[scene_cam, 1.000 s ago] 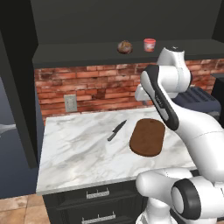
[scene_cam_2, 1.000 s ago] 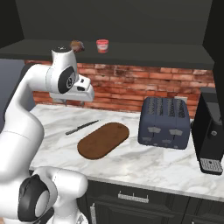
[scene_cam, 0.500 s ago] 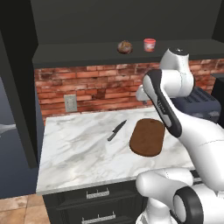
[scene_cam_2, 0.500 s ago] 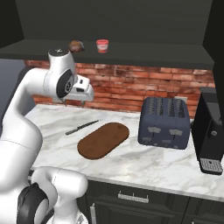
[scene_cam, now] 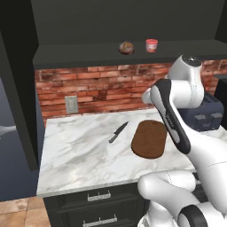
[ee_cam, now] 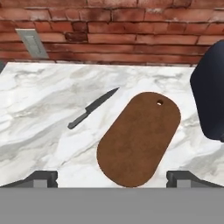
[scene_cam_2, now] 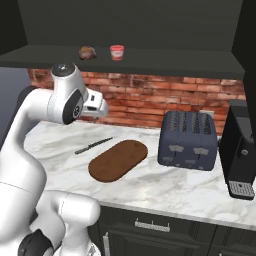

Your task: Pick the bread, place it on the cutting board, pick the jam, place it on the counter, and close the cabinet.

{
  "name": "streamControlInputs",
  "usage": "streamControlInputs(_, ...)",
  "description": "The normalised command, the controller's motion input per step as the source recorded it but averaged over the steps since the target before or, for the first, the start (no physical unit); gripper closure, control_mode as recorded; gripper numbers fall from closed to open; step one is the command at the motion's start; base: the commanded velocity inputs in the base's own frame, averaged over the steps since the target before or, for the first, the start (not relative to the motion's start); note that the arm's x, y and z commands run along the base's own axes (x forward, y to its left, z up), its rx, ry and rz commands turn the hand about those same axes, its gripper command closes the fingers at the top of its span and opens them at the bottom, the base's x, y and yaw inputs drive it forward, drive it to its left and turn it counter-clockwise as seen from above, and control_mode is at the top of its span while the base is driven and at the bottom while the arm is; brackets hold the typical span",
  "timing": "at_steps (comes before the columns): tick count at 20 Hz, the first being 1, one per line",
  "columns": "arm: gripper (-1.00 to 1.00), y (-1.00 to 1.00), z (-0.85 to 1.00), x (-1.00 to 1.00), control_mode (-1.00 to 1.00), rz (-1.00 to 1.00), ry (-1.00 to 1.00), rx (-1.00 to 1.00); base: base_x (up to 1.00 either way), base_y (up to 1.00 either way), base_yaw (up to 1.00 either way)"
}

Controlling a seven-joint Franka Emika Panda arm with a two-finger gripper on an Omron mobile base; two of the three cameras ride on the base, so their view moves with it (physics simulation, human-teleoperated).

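Nearest me the white arm rises over the front edge of the desk (scene_cam: 80, 164), white-grey marble with dark drawers (scene_cam_2: 150, 230) below. Gripper (ee_cam: 112, 177) hangs above the desk looking down; its two fingertips (ee_cam: 43, 177) stand wide apart with nothing between them, so spread and empty. Under it lies the cutting board (ee_cam: 140, 138), dark-brown oval, flat, bare, with a small hole at its far end. A knife (ee_cam: 92, 107) lies just beside the board on the marble, apart from it, blade toward the brick wall (scene_cam: 102, 86). A dark toaster (scene_cam_2: 189, 140) stands on the other side of the board, and a black coffee machine (scene_cam_2: 242, 150) past that. An outlet (scene_cam: 71, 104) sits on the wall. Farthest and highest, on the open cabinet (scene_cam: 115, 17) shelf, the bread (scene_cam: 126, 47) and the jam (scene_cam: 151, 45) stand side by side, near each other but not touching, both close to the shelf's front edge. Nothing picked yet, so my read is the reach up for the bread comes first. Bread looks light, somewhat soft, rough crust, unlikely to slip; pinch it across the middle from the sides, gently, or it may squash or roll. Jam jar looks rigid, smooth, probably slippery and heavier; take it around the body below the paler lid, squarely, since it could tip off the shelf.
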Motion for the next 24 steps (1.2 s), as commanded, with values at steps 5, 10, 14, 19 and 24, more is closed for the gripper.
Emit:
streamControlInputs(5,-1.00,-0.11,0.01,-0.10,-1.00,0.00,-0.13,0.00,0.00,0.00,0.00)
streamControlInputs(10,-1.00,-0.06,0.01,-0.05,-1.00,0.00,-0.15,0.00,0.00,0.00,0.00)
streamControlInputs(14,-1.00,-0.03,0.00,-0.04,-1.00,0.00,-0.16,0.00,0.00,0.00,0.00)
streamControlInputs(19,-1.00,-0.02,0.01,-0.05,-1.00,0.00,-0.18,0.00,0.00,0.00,0.00)
streamControlInputs(24,-1.00,0.00,0.12,-0.02,-1.00,0.00,-0.11,0.00,0.00,0.00,0.00)
